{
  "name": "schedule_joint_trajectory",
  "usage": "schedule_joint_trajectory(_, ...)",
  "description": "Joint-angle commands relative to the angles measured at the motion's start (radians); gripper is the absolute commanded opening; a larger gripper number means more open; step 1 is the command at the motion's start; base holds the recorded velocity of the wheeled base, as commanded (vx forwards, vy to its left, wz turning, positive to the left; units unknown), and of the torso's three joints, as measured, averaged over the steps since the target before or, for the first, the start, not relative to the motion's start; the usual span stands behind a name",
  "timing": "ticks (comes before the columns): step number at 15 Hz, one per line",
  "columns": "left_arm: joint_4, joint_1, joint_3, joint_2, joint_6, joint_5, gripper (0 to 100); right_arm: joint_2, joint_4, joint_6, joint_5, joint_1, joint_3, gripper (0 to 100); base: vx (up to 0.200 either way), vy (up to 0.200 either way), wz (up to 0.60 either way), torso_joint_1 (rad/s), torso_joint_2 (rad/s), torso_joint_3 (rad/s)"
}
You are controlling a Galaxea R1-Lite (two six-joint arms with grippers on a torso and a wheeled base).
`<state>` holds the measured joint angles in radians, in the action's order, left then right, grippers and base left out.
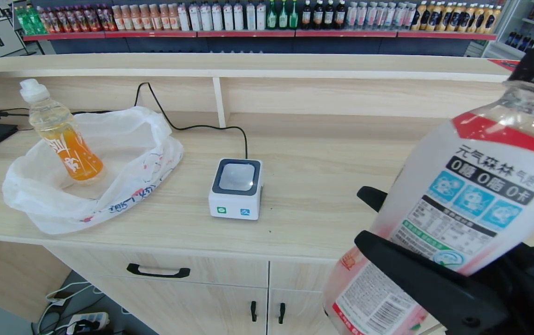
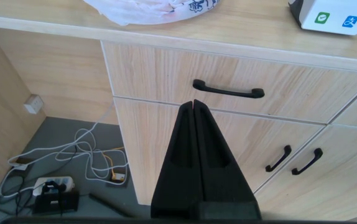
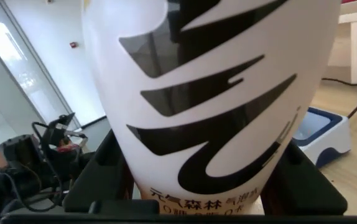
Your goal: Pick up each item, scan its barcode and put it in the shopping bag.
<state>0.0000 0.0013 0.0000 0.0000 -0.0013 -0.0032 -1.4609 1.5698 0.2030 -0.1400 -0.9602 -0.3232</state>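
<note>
Within right gripper (image 1: 375, 218), tilted white-labelled bottle (image 1: 471, 195)

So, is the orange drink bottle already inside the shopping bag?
Inside: the orange bottle stands tilted within the open white bag, whose rim surrounds it.

The left gripper (image 2: 193, 103) is matte black moulded plastic, and its two long fingers (image 2: 181, 155) taper from a broad base to a narrow tip with a thin seam between them. The right gripper (image 1: 368, 215) is the same smooth black, with flat, round-ended fingers (image 1: 415, 274) and a small round recess near its base.
</note>
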Motion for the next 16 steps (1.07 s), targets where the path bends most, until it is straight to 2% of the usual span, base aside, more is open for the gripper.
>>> schedule_joint_trajectory(1, 0.0, 0.0, 0.0, 0.0, 0.0, 0.0, 0, -0.07, 0.001, -0.037, -0.001, 0.058, -0.008, 0, 0.0, 0.0, 0.0, 0.0, 0.0, 0.0)
schedule_joint_trajectory(5, 0.0, 0.0, 0.0, 0.0, 0.0, 0.0, 0, -0.147, 0.001, -0.177, 0.013, 0.175, -0.008, 0, 0.0, 0.0, 0.0, 0.0, 0.0, 0.0)
schedule_joint_trajectory(8, 0.0, 0.0, 0.0, 0.0, 0.001, 0.0, 0, -0.168, 0.001, -0.297, 0.042, 0.353, -0.013, 0, 0.0, 0.0, 0.0, 0.0, 0.0, 0.0)
schedule_joint_trajectory(11, 0.0, 0.0, 0.0, 0.0, 0.003, 0.0, 0, -0.157, 0.001, -0.31, 0.043, 0.396, -0.01, 0, 0.0, 0.0, 0.0, 0.0, 0.0, 0.0)
schedule_joint_trajectory(16, 0.0, 0.0, 0.0, 0.0, 0.003, 0.0, 0, -0.187, 0.001, -0.323, 0.046, 0.572, -0.043, 0, 0.0, 0.0, 0.0, 0.0, 0.0, 0.0)
